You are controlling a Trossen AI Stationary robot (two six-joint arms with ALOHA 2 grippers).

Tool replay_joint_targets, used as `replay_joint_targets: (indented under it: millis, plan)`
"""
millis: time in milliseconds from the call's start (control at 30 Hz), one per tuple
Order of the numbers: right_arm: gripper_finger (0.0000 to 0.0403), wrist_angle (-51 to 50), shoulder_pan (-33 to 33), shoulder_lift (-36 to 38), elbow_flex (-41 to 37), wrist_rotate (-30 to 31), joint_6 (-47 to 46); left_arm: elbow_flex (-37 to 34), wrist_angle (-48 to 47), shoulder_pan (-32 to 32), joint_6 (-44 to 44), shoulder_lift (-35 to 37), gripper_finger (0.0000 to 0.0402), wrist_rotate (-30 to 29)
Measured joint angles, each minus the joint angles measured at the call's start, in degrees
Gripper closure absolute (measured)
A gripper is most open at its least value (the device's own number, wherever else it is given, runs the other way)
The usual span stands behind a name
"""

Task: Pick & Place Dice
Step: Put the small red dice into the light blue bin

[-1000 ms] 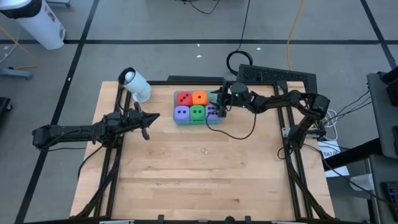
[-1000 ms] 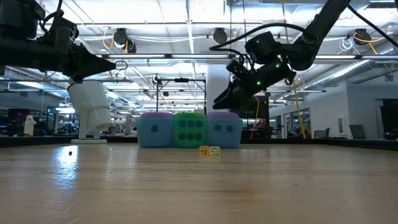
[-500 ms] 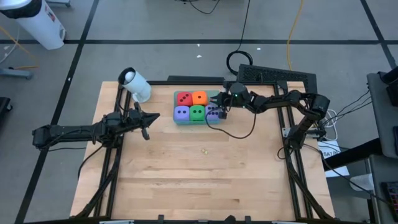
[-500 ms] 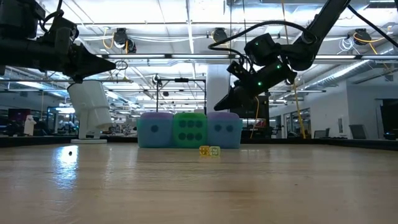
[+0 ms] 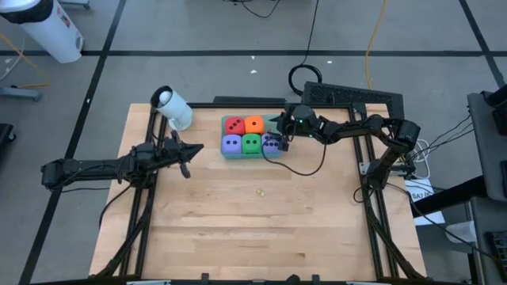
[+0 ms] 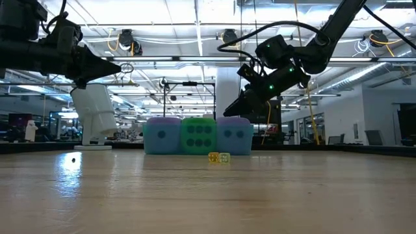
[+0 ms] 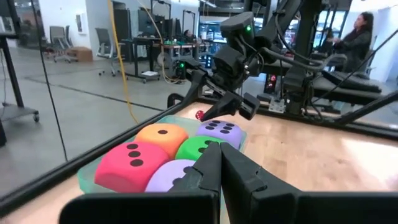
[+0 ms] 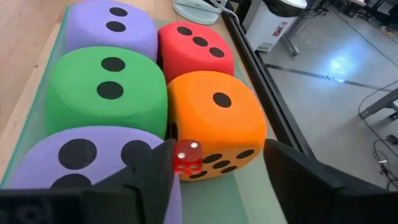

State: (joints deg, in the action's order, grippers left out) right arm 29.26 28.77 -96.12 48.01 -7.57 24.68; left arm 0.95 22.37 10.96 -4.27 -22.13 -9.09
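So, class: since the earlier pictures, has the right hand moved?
Yes, slightly. In the high view the right hand sits a little nearer the purple die at the tray's right end than a second ago; since the last picture it has barely shifted.

Even, bright overhead light fills every view. In the low view, rows of ceiling lights (image 6: 195, 16) glare white and throw a pale sheen on the wooden surface (image 6: 71, 170), whose near part is soft. Shadows are faint. The right wrist view blurs its own tool (image 8: 211, 177); the dice (image 8: 112, 84) stay sharp.
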Motion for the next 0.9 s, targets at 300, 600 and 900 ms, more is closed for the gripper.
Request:
replay_joint_targets:
  millis: [300,600,900]
  plan:
    - [0.0147,0.5,0.0,0.0,0.0,0.0,6.3,2.8,2.2,0.6,-10.0,-6.2,0.0399,-1.6]
    - [0.0152,3.6,0.0,0.0,0.0,-0.1,11.0,12.3,13.8,1.2,-11.6,-32.8,0.0400,-4.3]
    - [0.0142,3.5,0.0,0.0,0.0,-0.1,12.9,33.8,10.6,8.1,-15.4,-56.3,0.0401,2.0]
